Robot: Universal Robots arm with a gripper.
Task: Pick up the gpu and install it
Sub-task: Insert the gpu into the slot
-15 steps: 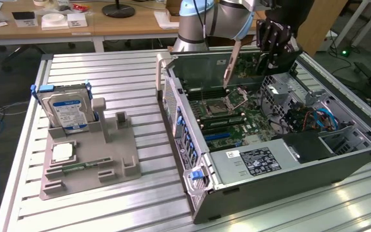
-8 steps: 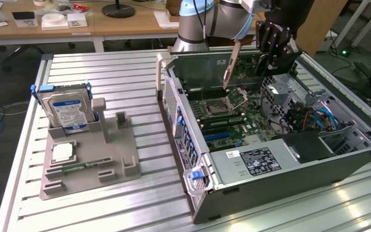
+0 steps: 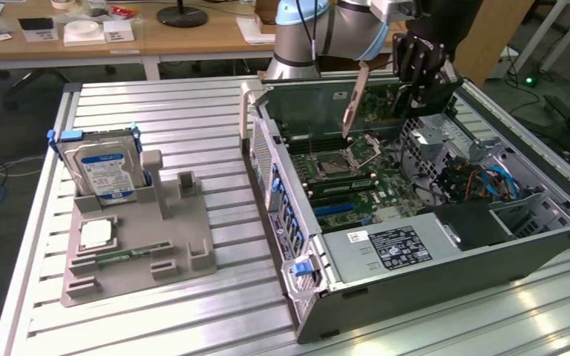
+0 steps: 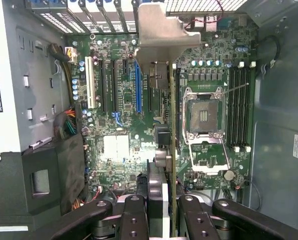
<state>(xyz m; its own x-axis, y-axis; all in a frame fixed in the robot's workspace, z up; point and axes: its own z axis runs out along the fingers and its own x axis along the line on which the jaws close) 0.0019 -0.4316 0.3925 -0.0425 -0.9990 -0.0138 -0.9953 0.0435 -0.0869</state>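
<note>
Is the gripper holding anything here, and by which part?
The gripper holds the gpu, clamped across its two faces at the end away from its metal bracket.

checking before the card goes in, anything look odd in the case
The cpu socket sits bare and unlatched, with no cooler over it. The gpu, clamped in the gripper, hangs above the motherboard, not in a slot. Nothing looks spilled or broken.

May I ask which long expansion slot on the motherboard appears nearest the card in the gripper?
The blue slot: it runs alongside the gpu in the gripper; the black slots and white slot lie farther off.
</note>
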